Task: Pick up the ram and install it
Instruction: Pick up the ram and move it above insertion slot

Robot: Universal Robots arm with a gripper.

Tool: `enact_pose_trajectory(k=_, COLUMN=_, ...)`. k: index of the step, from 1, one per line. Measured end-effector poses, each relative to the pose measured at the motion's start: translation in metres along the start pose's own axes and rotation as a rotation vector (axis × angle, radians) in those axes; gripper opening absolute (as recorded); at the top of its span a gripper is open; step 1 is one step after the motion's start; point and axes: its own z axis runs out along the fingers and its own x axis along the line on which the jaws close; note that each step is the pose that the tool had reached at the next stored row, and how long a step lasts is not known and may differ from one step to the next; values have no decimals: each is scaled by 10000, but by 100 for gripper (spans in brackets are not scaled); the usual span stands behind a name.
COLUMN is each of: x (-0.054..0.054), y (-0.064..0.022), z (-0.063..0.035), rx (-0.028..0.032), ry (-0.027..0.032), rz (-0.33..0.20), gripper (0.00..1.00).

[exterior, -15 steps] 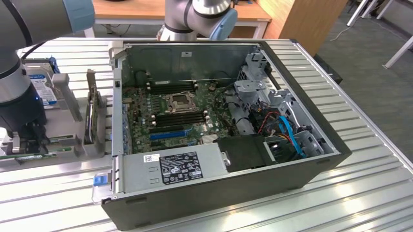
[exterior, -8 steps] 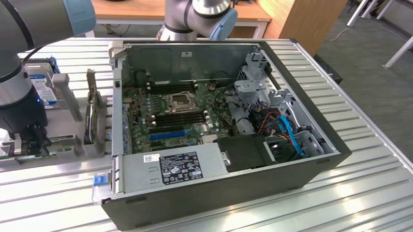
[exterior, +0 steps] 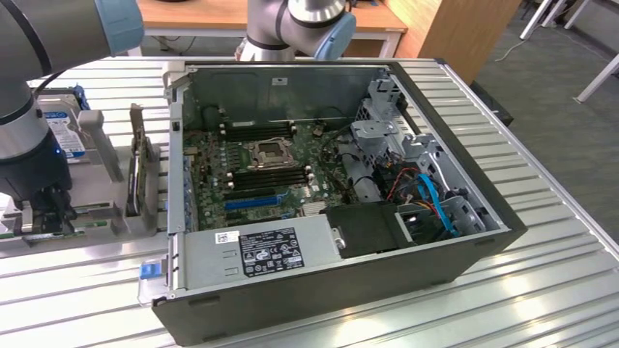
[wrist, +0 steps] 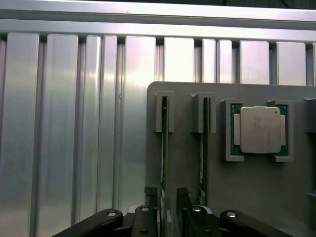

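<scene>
The ram (wrist: 164,148) is a thin green stick standing on edge in a slot of the grey holder (wrist: 247,197). A second stick like it (wrist: 202,148) stands in the slot beside it. My gripper (wrist: 167,200) hangs straight over the first stick with a dark fingertip (wrist: 151,197) on either side, open, with a small gap to the board. In the exterior view my gripper (exterior: 46,214) is low over the holder (exterior: 97,196) at that view's left, beside the open computer case (exterior: 338,275).
A silver processor chip (wrist: 260,129) lies in a pocket of the holder. A hard drive with a blue-and-white label (exterior: 63,130) and an expansion card (exterior: 145,174) stand on the holder. The motherboard's black memory slots (exterior: 266,174) lie inside the case. Ribbed metal table (wrist: 59,148) all around.
</scene>
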Motion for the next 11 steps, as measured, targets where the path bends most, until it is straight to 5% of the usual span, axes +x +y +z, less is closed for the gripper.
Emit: enact_pose_trajectory(k=11, x=0, y=-11, z=30, rx=3, ry=-2, rz=0, gripper=29)
